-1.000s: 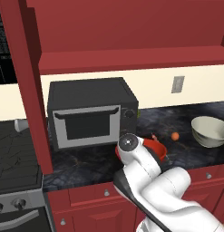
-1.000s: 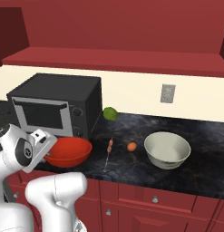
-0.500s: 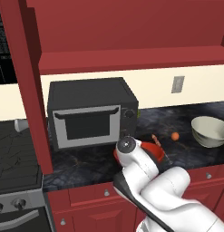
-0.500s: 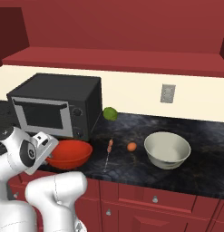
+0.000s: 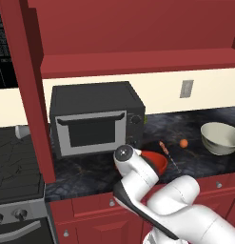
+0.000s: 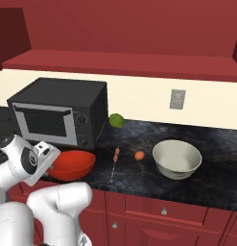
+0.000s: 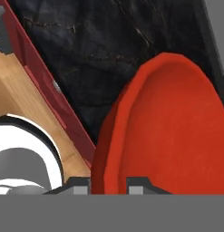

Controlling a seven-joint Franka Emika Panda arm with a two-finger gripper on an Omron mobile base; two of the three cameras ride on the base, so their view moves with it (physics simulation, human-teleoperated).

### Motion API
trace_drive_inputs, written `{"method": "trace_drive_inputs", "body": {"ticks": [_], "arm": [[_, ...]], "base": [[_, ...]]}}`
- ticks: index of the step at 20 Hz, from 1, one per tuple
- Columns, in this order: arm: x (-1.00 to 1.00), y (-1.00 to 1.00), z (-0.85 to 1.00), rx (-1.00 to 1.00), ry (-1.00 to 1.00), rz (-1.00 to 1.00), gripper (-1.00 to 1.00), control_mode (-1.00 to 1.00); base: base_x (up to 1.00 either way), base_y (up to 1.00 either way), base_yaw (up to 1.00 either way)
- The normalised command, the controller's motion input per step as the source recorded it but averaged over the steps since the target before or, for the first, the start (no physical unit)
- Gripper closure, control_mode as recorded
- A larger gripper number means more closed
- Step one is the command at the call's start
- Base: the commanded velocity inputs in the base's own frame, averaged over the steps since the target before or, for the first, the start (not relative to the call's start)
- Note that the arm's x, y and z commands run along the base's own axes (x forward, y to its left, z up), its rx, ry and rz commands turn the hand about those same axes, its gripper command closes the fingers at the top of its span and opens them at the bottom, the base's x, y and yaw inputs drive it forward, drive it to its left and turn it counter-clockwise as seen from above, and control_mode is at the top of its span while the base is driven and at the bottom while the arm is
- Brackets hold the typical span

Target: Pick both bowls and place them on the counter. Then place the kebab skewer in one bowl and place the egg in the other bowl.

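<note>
We have the two-finger gripper (image 7: 109, 185) clenched on the rim of the wide glossy red bowl (image 7: 168, 136): in the hand view its dark fingertips (image 7: 79, 186) sit on either side of the rim at 6 o'clock, with the bowl's inside spreading toward 1 o'clock. In the right base view we see the red bowl (image 6: 72, 164) at 8 o'clock, low over the front of the dark marbled stone counter (image 6: 216, 182), just before the black microwave oven (image 6: 60, 115); whether it touches the slab we cannot tell. From the red bowl, the thin metal kebab skewer (image 6: 114, 163) lies on the counter toward 3 o'clock, and the small orange-brown egg (image 6: 139, 155) sits just beyond it. Farther toward 3 o'clock stands the pale cream-grey bowl (image 6: 177, 159), upright and well apart from the red one. A green round fruit (image 6: 117, 120) rests at the microwave's far corner.
</note>
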Motion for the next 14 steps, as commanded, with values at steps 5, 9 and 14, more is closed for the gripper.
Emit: {"method": "trace_drive_inputs", "body": {"ticks": [5,9,14], "arm": [[0.17,-0.18,-0.74,0.02,-0.01,0.04,1.00,-1.00],[0.16,-0.14,-0.73,0.03,-0.01,0.02,1.00,-1.00],[0.24,-0.17,-0.21,0.11,0.00,0.01,1.00,-1.00]], "base": [[0.00,0.00,0.00],[0.00,0.00,0.00],[0.00,0.00,0.00]]}}
